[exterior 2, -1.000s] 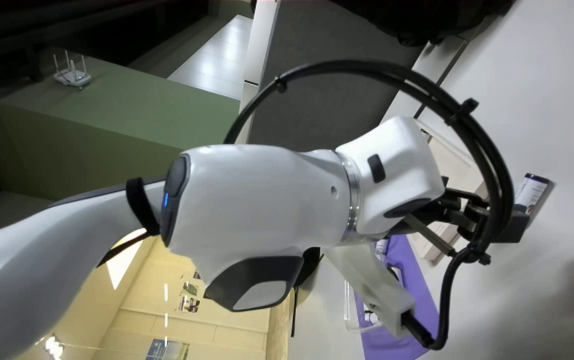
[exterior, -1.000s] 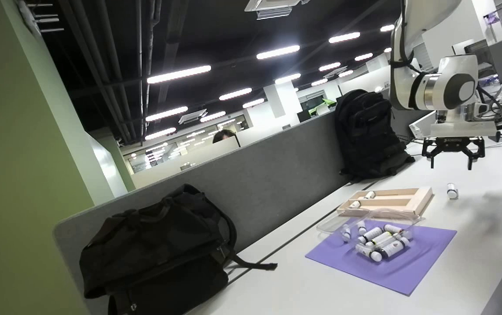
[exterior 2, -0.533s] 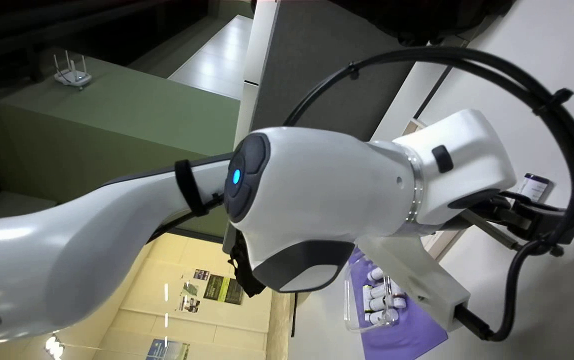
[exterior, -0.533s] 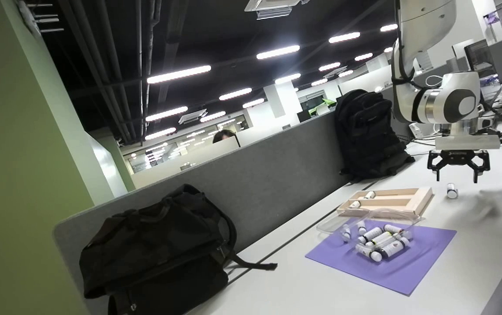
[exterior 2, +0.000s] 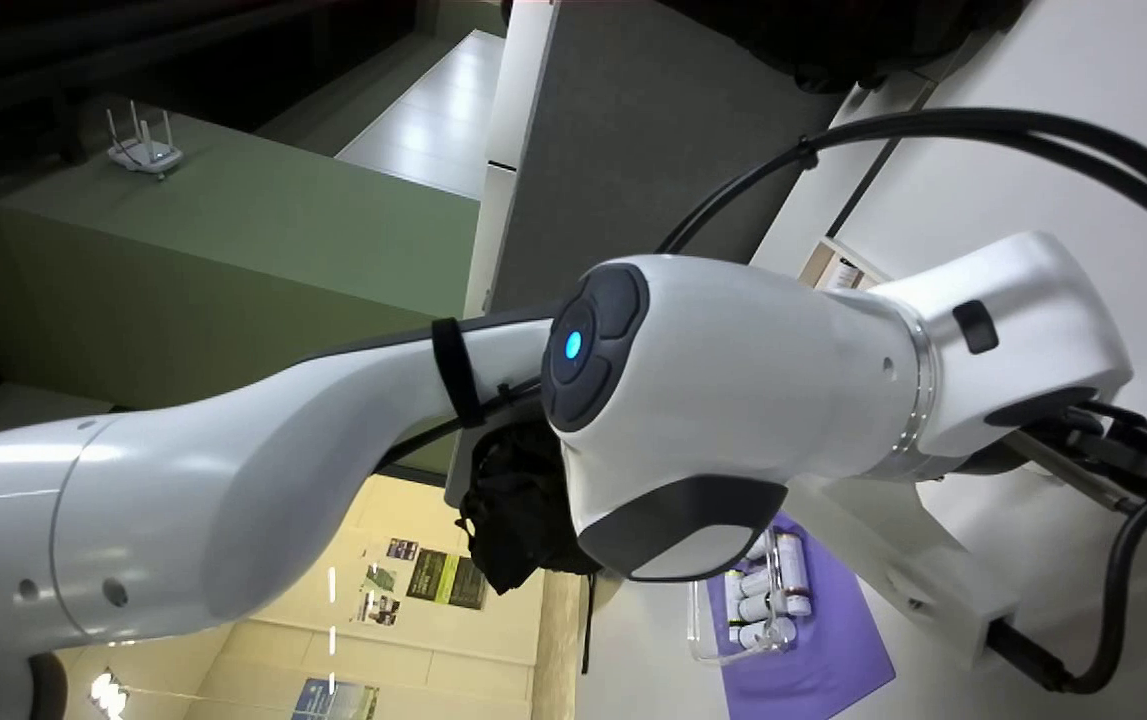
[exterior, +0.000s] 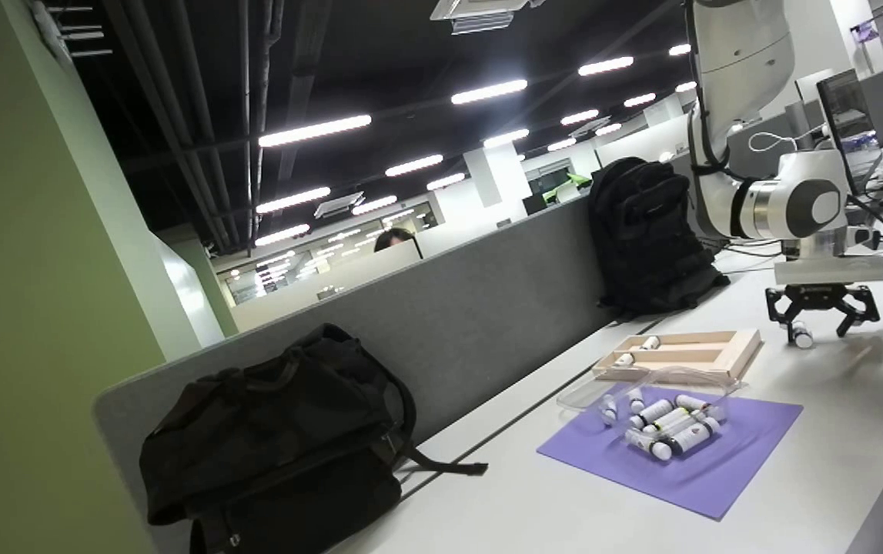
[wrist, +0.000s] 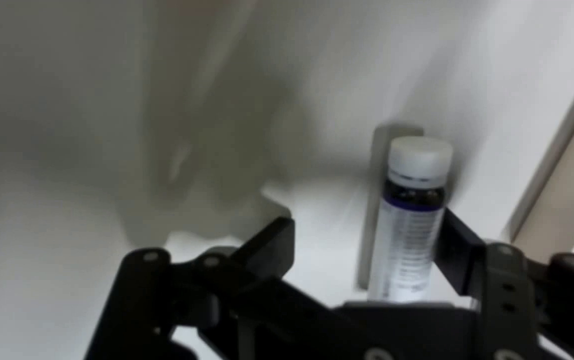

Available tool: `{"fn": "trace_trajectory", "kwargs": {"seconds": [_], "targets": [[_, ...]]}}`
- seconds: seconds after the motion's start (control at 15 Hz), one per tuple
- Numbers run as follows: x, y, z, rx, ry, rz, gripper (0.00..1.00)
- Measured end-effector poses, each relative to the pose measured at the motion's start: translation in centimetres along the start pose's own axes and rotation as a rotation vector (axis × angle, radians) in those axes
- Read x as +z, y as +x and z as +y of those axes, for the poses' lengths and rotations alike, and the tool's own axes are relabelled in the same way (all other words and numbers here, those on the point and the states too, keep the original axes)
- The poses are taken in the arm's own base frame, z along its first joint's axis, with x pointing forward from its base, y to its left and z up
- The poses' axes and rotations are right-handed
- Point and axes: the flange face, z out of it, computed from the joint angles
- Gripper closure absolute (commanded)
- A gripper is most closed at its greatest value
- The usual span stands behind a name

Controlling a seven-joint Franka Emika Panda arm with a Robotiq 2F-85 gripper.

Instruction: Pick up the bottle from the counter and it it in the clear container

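Observation:
The bottle (exterior: 801, 336), white-capped with a white label and purple band, lies on the pale counter (exterior: 564, 508). In the wrist view the bottle (wrist: 409, 240) is between the fingers of my gripper (wrist: 366, 222), right against the right finger; a gap separates it from the left finger. In an exterior view my gripper (exterior: 817, 335) is open and low at the counter, with a finger partly in front of the bottle. The clear container, its open flap (exterior: 584, 395) to one side, holds several bottles. Its rim (exterior 2: 695, 625) also shows elsewhere; there the arm hides the counter bottle.
The container stands on a purple mat (exterior: 749, 454). A wooden tray (exterior: 741, 355) with small bottles lies between mat and gripper; a pale edge (wrist: 567, 195) like its side shows in the wrist view. Black backpacks (exterior: 279, 431) (exterior: 645, 246) lean by the grey partition (exterior: 487, 308).
My gripper has come down and shifted slightly, from above the counter to around the bottle, staying open. The bottle's cap end has turned slightly. The container and tray have not moved.

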Motion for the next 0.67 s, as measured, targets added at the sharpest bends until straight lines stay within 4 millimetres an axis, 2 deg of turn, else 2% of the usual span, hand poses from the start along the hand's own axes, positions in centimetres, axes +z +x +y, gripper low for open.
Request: {"fn": "trace_trajectory", "kwargs": {"seconds": [0.4, 0.67], "targets": [[-0.5, -0.1, -1.9, -0.009, -0.008, 0.002, 0.86], [-0.7, -0.6, -3.1, -0.042, -0.079, -0.032, 0.86]]}}
